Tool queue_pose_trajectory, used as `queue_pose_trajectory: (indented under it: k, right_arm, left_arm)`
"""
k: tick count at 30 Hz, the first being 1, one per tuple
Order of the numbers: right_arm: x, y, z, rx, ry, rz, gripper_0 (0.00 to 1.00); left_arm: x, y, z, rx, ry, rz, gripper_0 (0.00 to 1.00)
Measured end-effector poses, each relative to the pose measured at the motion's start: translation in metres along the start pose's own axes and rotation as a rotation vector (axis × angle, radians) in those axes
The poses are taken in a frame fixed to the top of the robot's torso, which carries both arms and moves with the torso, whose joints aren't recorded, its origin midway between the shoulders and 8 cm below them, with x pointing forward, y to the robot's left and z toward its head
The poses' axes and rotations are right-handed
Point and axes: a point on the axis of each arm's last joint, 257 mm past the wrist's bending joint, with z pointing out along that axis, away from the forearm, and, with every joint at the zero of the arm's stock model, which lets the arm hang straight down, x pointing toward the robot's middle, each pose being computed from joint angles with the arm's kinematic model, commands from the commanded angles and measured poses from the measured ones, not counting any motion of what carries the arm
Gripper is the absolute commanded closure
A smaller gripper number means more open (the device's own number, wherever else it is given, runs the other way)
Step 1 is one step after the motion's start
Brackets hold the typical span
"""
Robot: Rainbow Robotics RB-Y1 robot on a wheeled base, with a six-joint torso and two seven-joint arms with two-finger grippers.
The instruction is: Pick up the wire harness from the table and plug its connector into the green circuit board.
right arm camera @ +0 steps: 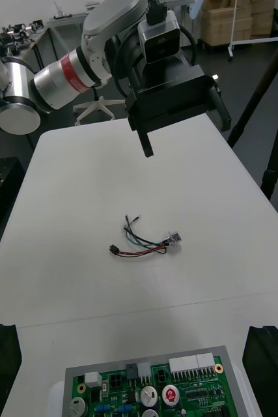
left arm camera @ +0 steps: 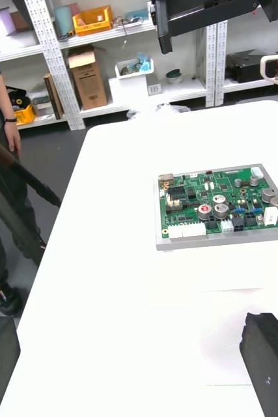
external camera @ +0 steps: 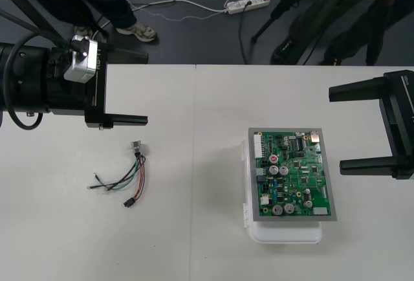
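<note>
Looking barely started here: the wire harness lies loose on the surface, well apart from the green circuit board. Left claw hangs released near it, right claw released by the board. Pickup and plugging are both left to do.

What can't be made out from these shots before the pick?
- Front view: the harness plug's pin side, too small.
- Right wrist view: most of the green circuit board, cut off by the picture edge.
- Front view: the white base, largely hidden under the board.
- Matching board socket: too small, all views.
</note>
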Motion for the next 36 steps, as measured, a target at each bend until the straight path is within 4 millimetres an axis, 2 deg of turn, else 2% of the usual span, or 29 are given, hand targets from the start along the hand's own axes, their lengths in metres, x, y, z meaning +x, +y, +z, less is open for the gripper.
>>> queue_pose_trajectory:
  k: [36]
  right_arm:
    - [0.0,0.0,0.0,0.0,0.0,0.0,0.0]
  left_arm:
    - [0.0,0.0,0.0,0.0,0.0,0.0,0.0]
